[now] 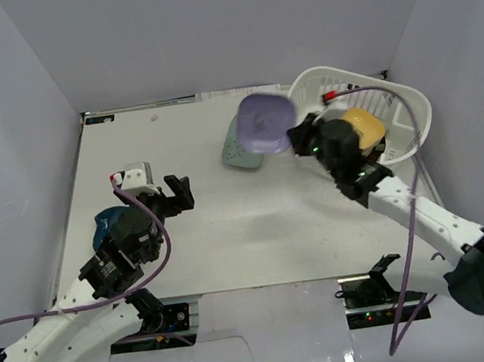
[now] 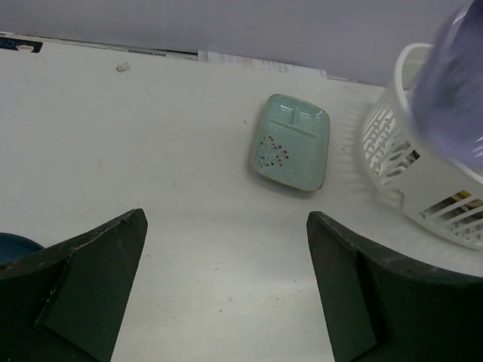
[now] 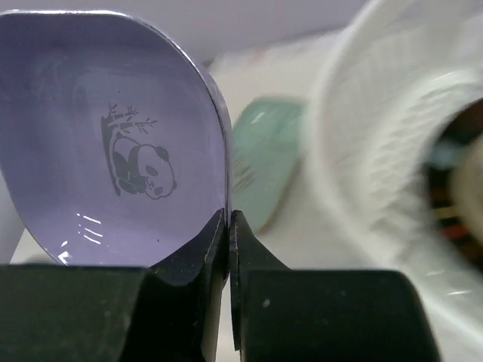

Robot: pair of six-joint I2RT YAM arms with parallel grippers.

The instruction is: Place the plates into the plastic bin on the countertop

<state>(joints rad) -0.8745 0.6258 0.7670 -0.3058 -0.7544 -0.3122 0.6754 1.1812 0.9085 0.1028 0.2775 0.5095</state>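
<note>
**Right jaws pinch purple plate beside the bin**

Right jaws are pressed tight on the rim of the purple plate (image 3: 113, 136), an edge-on pinch that touches nothing else. The plate is held off the desk (image 1: 257, 232) and tilted, with its panda print facing the wrist camera. From above it hangs over part of the mint plate (image 1: 239, 155), just beside the left rim of the plastic bin (image 1: 416, 105).

Step in hand, as I read it: carrying this plate to the bin, not yet over it. The next move calls for travel right past the rim, some lowering, then a release clear of the yellow plate (image 1: 366, 123) lying inside. It is a thin rim grip, so the plate could swing or slip.

Outward: the mint plate lies flat on the desk near the bin, untouched. A dark blue plate (image 1: 106, 226) sits on the left side, close by the left jaws. Left jaws are spread wide above bare desk, holding nothing and facing the mint plate.
</note>
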